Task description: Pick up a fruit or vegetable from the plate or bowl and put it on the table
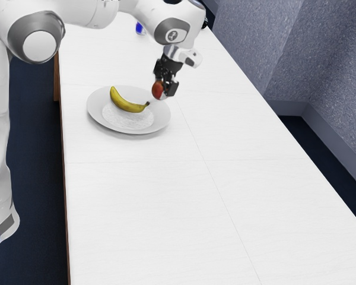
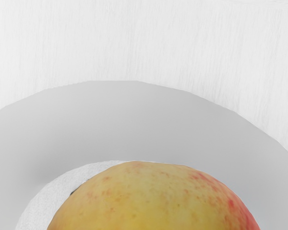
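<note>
The red-and-yellow fruit [image 1: 158,89] is off the plate, up in the air by its rim, with the jaws closed on it from 2 sides. It looks firm and fairly light, its skin smooth and rounded, so it could roll or slip if pinched off-centre; the best hold is around its widest part, snug but gentle enough not to bruise it. Just below, the plate [image 1: 97,116] carries 1 yellow banana [image 1: 126,107], which can stay put. The pick seems made; what remains is to move clear of the rim, lower the fruit until it touches the bare worktop [image 1: 136,208], and let go softly, since a drop might send it rolling.
</note>
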